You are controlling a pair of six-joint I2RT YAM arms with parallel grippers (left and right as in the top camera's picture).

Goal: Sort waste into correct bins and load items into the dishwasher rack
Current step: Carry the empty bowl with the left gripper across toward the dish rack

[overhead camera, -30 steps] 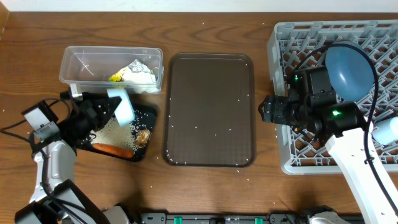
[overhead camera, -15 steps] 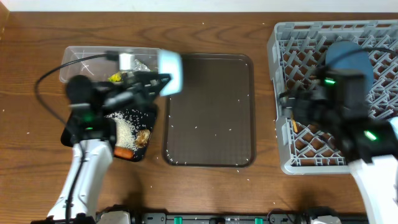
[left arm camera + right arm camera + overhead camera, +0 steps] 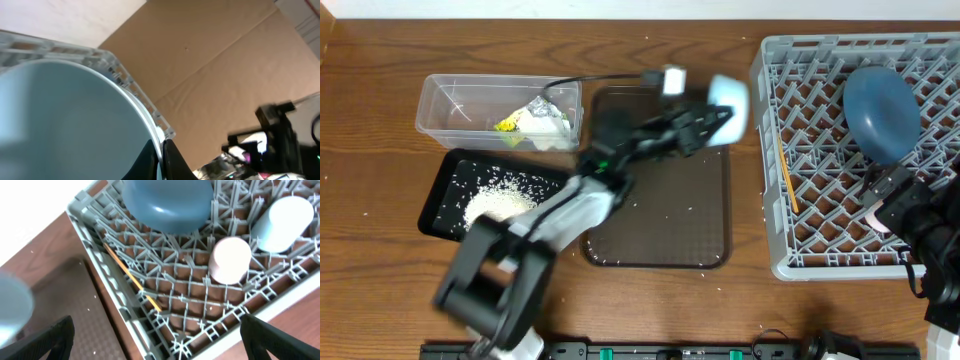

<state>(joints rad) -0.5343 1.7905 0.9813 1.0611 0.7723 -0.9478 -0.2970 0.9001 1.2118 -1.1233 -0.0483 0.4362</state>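
My left gripper (image 3: 712, 118) is shut on the rim of the white bowl (image 3: 729, 97), held in the air over the right end of the brown tray, close to the dishwasher rack (image 3: 768, 150). In the left wrist view the bowl (image 3: 65, 120) fills the left side, its rim pinched between the fingers (image 3: 172, 162). The rack holds the blue plate (image 3: 167, 200), pink cup (image 3: 230, 260), blue cup (image 3: 282, 222) and chopsticks (image 3: 131, 280). My right gripper (image 3: 160, 345) hangs open and empty over the rack's near corner. The tissue and wrapper (image 3: 535, 122) lie in the clear tub (image 3: 450, 105); rice (image 3: 498, 203) covers the black tray (image 3: 445, 205).
The large brown serving tray (image 3: 660, 220) lies between the bins and the rack, with a few rice grains on it. My left arm stretches diagonally over its upper part and hides the black tray's right end. Bare wooden table shows along the front.
The left arm has swung right with the bowl, from over the black tray to the rack's left edge. The right arm has pulled back to the rack's near right corner, jaws wider.
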